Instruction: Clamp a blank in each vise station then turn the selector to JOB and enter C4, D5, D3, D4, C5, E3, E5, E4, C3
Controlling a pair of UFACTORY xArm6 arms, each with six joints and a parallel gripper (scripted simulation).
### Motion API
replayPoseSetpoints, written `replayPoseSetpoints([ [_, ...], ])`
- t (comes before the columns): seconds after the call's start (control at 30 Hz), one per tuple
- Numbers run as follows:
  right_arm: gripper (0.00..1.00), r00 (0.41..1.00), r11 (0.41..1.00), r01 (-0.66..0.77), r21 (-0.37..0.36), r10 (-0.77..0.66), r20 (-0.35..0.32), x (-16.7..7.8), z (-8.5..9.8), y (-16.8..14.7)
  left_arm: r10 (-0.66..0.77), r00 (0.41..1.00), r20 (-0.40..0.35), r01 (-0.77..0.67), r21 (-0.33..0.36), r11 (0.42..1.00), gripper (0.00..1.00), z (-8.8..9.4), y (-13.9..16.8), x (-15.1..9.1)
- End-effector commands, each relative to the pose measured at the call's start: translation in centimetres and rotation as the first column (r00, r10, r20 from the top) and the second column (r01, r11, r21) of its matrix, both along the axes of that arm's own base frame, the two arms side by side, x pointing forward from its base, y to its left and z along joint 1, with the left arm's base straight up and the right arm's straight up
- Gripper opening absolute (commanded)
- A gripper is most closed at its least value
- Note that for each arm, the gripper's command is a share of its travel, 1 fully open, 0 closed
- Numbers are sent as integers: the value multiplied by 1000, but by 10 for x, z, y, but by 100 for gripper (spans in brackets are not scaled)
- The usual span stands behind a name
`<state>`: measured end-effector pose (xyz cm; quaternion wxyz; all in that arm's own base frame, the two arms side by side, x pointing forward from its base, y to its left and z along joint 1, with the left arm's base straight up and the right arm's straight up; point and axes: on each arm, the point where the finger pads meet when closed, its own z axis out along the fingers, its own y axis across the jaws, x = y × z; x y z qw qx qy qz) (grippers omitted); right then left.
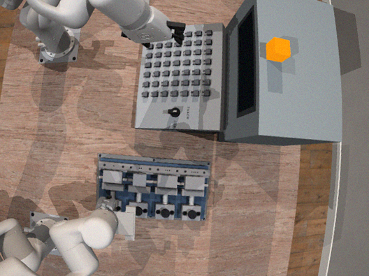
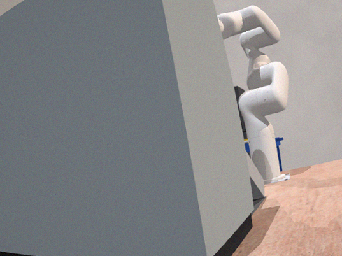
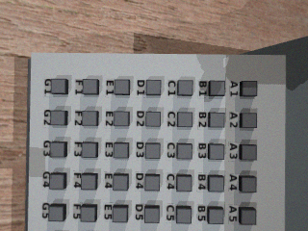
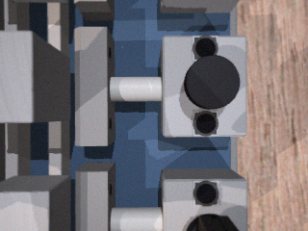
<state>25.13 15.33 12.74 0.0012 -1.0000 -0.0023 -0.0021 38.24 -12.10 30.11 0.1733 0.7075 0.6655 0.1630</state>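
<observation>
Top view, knobs: round black valve knobs [image 1: 165,213] [image 4: 212,82] on the blue metal vise base [image 1: 150,214] [image 4: 132,166];
Knob handling: likely firm, smooth; push cap centre, pinch rim to pull;
Left end effector [image 1: 180,34]: spread;
Right end effector [image 1: 109,197]: pressed together, empty.

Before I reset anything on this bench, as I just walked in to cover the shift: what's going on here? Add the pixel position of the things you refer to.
Neither arm holds anything. The left gripper [image 1: 180,34], open, is over the keypad [image 1: 179,126] [image 3: 120,67]; the right arm [image 1: 97,233], its gripper shut, is at the vise stations [image 1: 153,160]. The amber lamp [image 1: 278,50] is on.
</observation>
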Motion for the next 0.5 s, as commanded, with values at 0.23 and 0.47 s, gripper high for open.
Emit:
replayPoseSetpoints([
  [0.23,0,1000,1000,0,0,0,-1,0,-9,0,0,1000,5,0,-2,1000,100,2,0,1],
  [0.47,0,1000,1000,0,0,0,-1,0,-6,0,0,1000,5,0,-2,1000,100,2,0,1],
])
